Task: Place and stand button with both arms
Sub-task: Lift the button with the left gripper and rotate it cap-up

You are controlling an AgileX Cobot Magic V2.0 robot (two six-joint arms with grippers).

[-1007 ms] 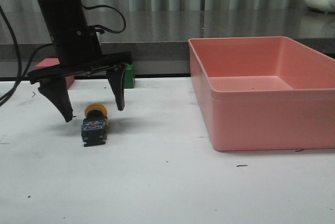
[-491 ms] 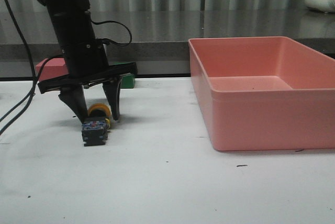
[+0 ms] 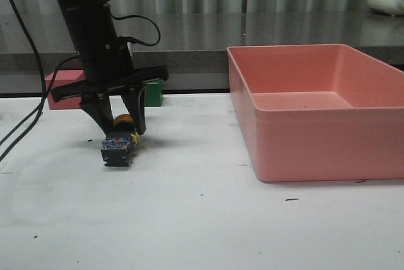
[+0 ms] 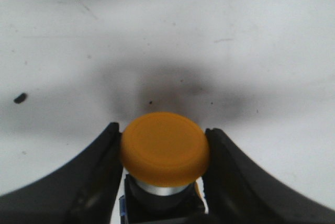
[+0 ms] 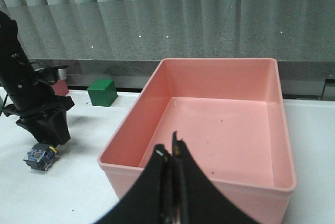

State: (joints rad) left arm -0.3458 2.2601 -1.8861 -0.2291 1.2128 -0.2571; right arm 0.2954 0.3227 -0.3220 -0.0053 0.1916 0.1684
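Note:
The button (image 3: 120, 142) lies on its side on the white table (image 3: 202, 219), yellow-orange cap toward the back, black and blue block toward the front. My left gripper (image 3: 121, 130) is shut on it, one finger on each side of the cap. In the left wrist view the cap (image 4: 164, 148) fills the gap between the two black fingers (image 4: 94, 177). The button also shows in the right wrist view (image 5: 42, 156) under the left arm. My right gripper (image 5: 172, 153) is shut and empty, held in front of the pink bin (image 5: 230, 130).
The pink bin (image 3: 315, 150) stands on the right half of the table. A green cube (image 3: 153, 93) and a red block (image 3: 60, 88) sit at the table's back edge behind the left arm. A grey counter runs along the back.
My left gripper has come down over the button and closed its fingers on the cap. The button has shifted slightly to the right.

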